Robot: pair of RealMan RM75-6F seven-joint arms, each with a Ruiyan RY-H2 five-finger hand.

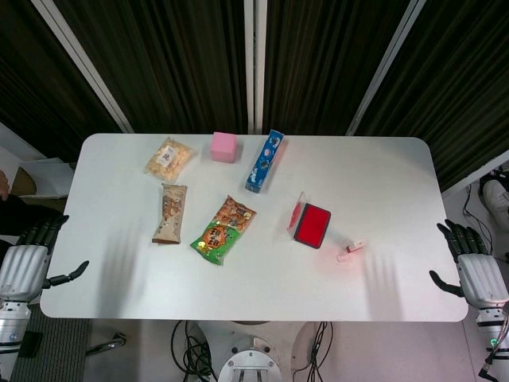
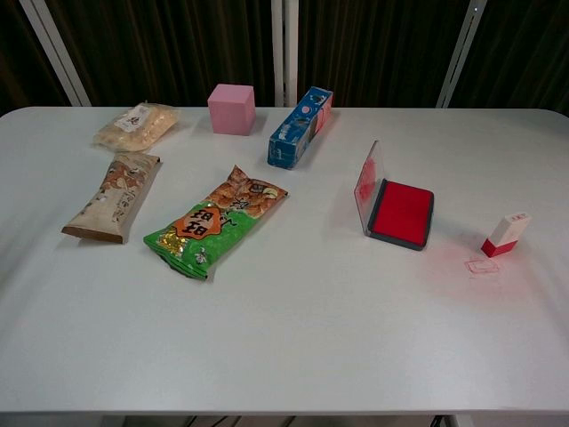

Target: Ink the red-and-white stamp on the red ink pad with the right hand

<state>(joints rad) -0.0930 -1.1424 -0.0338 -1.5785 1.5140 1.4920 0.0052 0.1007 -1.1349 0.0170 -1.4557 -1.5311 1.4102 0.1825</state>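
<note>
The red-and-white stamp stands on the white table right of the red ink pad, whose clear lid is raised on its left side. A faint red stamped mark lies just in front of the stamp. My right hand hangs open beyond the table's right edge, well clear of the stamp. My left hand is open off the left edge. Neither hand shows in the chest view.
Snacks lie left of the pad: a green bag, a brown packet and a pale bag. A pink cube and a blue box sit at the back.
</note>
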